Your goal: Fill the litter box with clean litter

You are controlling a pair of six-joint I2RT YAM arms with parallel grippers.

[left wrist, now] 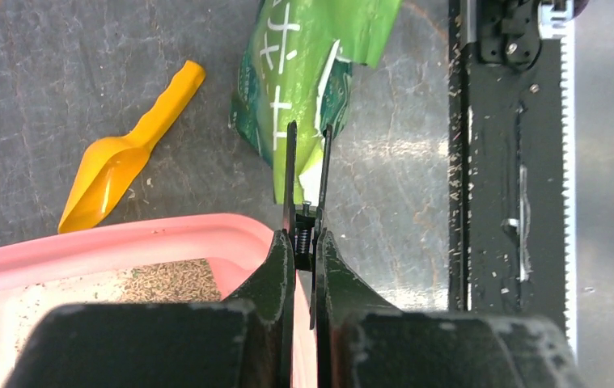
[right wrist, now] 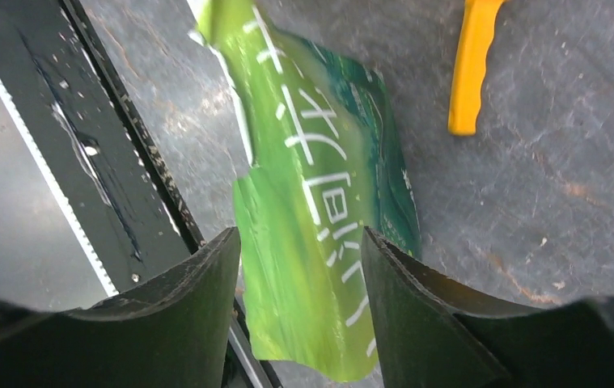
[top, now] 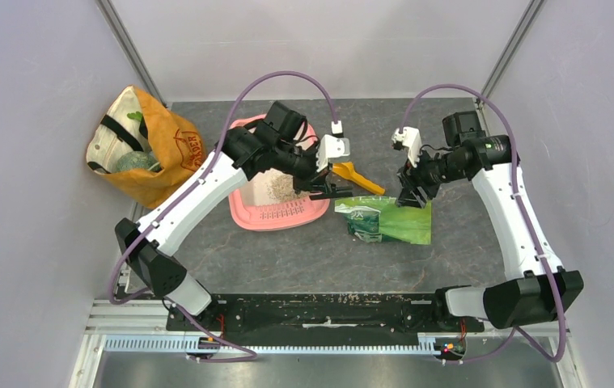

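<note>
The litter box (left wrist: pixel 125 238) sat left of centre on the table (top: pixel 311 259), with only a thin patch of litter (left wrist: pixel 170 281) on its pale floor, so by my reckoning the fill was barely begun. The left gripper (left wrist: pixel 307 162) hung over the box's right rim, fingers pressed together on nothing I could see. The right gripper (right wrist: pixel 299 238) hovered with jaws spread just above the green foil bag (top: pixel 388 222), which lay flat to the right of the box, the orange scoop (left wrist: pixel 117 158) on its far side. To do this well, the right arm needed to drop straight and pinch the foil deep, not at its slippery edge. It then had to lift the end away from the box so granules ran left into the tray, not onto the table.
</note>
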